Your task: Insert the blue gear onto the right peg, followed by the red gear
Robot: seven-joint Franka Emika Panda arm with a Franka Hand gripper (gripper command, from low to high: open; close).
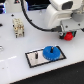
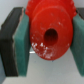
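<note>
The blue gear (image 1: pixel 51 52) lies flat on the right end of the black-framed grey plate (image 1: pixel 36 59), with the right peg sticking up through its centre hole. The left peg (image 1: pixel 37 55) stands bare. My gripper (image 1: pixel 68 35) hangs above and to the exterior view's right of the plate, shut on the red gear (image 1: pixel 68 35). In the wrist view the red gear (image 2: pixel 50 31) with its raised hub and dark centre hole sits between my teal pads (image 2: pixel 23 47), held above the white table.
A beige block with slots (image 1: pixel 18 27) stands at the exterior view's left on the white table (image 1: pixel 15 50). A black cable (image 1: pixel 35 22) loops from the arm. Dark background lies beyond the table's near edge.
</note>
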